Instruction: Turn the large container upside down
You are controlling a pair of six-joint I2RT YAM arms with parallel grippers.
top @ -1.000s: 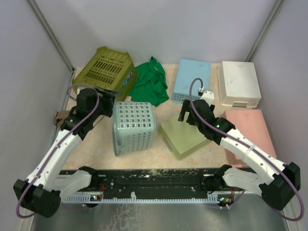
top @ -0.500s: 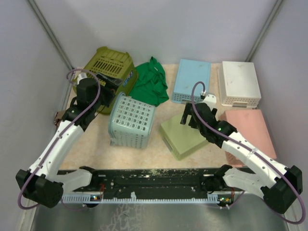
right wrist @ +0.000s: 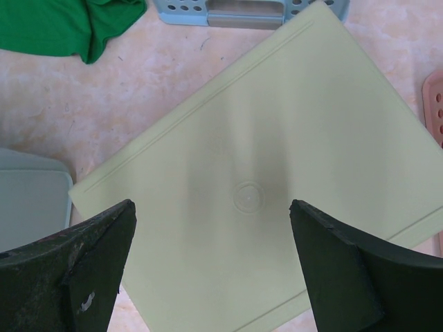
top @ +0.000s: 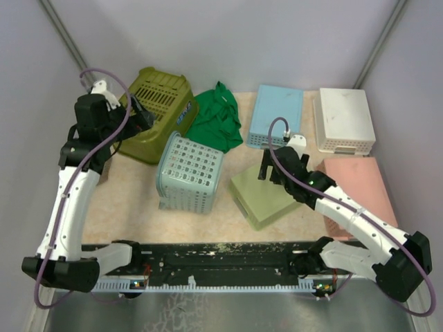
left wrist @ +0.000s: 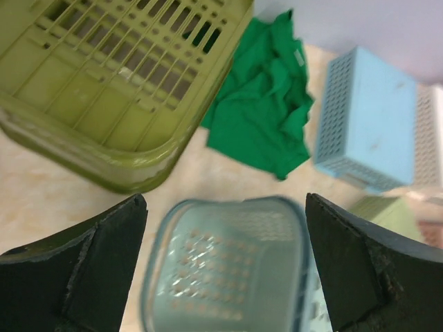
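Here, boxy teal basket (top: 190, 170), perforated plastic, smooth flat pale-green box (right wrist: 263, 180).

Finding: a robotics lab test cell. Evidence: plain grey enclosure walls (top: 228, 41), metal corner struts (top: 68, 41), a beige tabletop (top: 131, 200), a black mounting rail (top: 228, 257) carrying both arm bases (top: 128, 252), and assorted plastic bins (left wrist: 370, 117) scattered beyond the left fingers (left wrist: 69, 277).

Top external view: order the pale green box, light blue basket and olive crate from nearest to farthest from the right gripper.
1. The pale green box, directly under the right gripper.
2. The light blue basket, just beyond it.
3. The olive crate, back left corner.
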